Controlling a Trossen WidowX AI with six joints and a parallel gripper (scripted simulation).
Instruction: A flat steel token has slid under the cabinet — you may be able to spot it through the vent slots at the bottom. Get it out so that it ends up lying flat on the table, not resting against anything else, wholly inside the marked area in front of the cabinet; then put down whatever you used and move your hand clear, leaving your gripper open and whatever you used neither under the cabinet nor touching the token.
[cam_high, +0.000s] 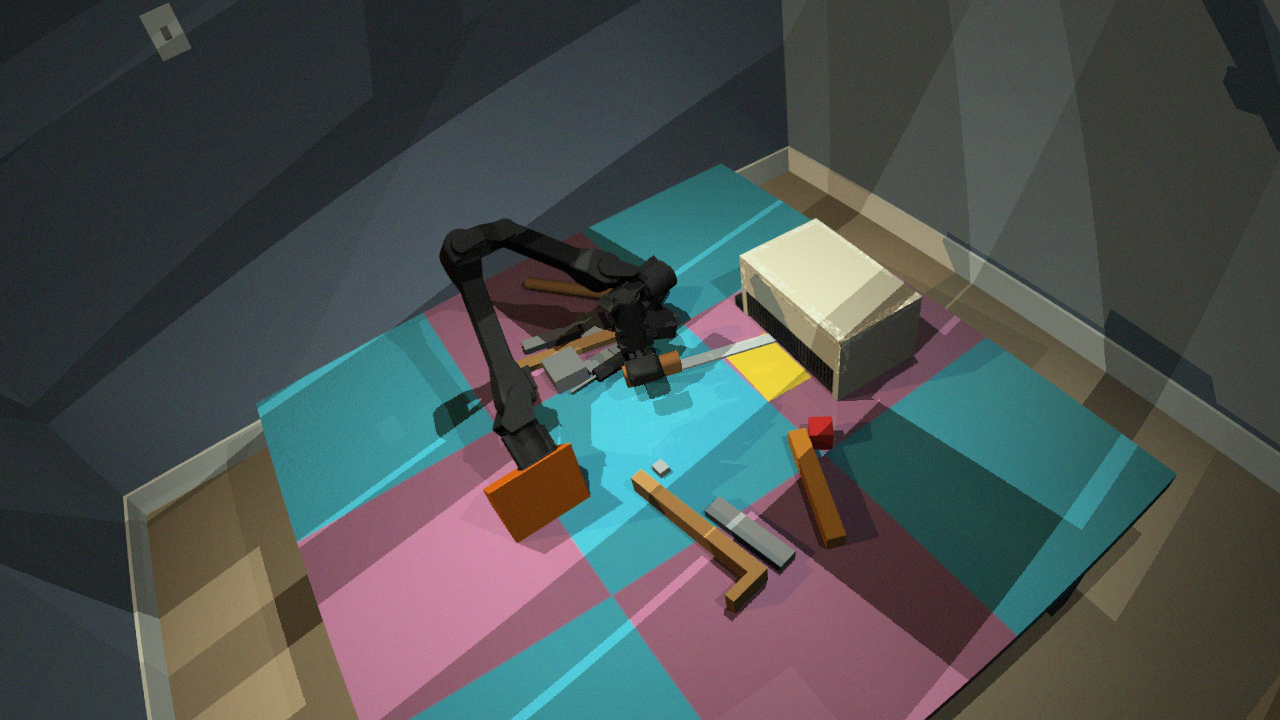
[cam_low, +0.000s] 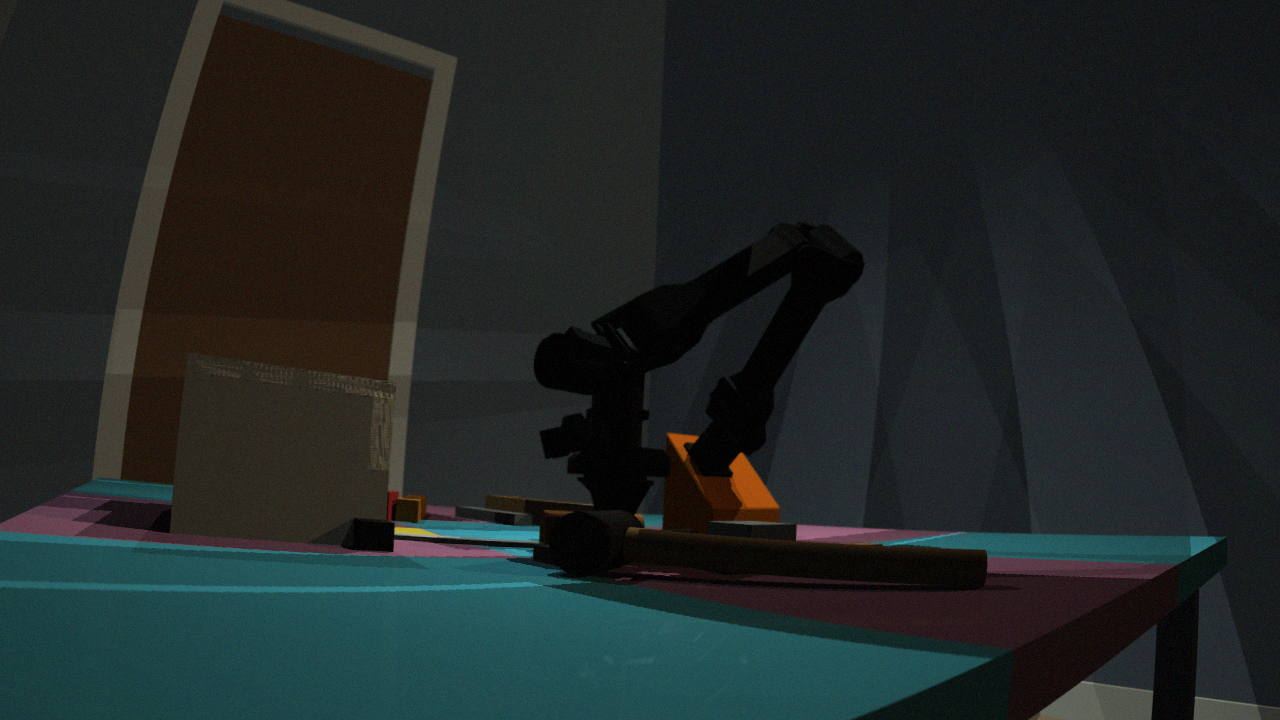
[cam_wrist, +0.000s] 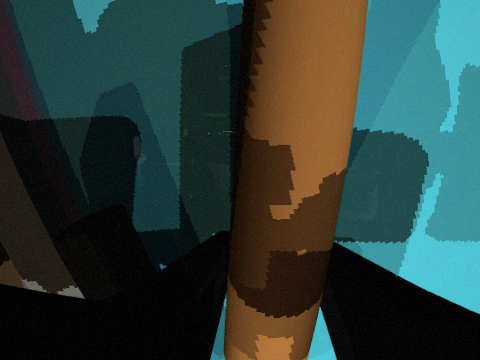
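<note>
The cream cabinet (cam_high: 827, 277) (cam_low: 281, 447) stands at the back right, with dark vent slots along its front. The yellow marked area (cam_high: 769, 371) (cam_low: 414, 531) lies before it. I cannot make out the token. My gripper (cam_high: 642, 368) (cam_low: 615, 512) (cam_wrist: 271, 246) points down, shut on the round orange-brown handle (cam_high: 670, 362) (cam_wrist: 300, 100) of a long flat-bladed tool. Its thin grey blade (cam_high: 729, 351) (cam_low: 483, 541) is low over the table and reaches toward the cabinet front, past the back-left part of the yellow area. Whether the tool touches the table is unclear.
A red cube (cam_high: 819, 432) and an orange bar (cam_high: 819, 492) lie right of the yellow area. An L-shaped stick (cam_high: 698, 523), a grey bar (cam_high: 750, 534) and a small grey block (cam_high: 660, 467) lie nearer. A round-handled tool (cam_low: 805, 557) and grey block (cam_high: 565, 368) lie near the arm.
</note>
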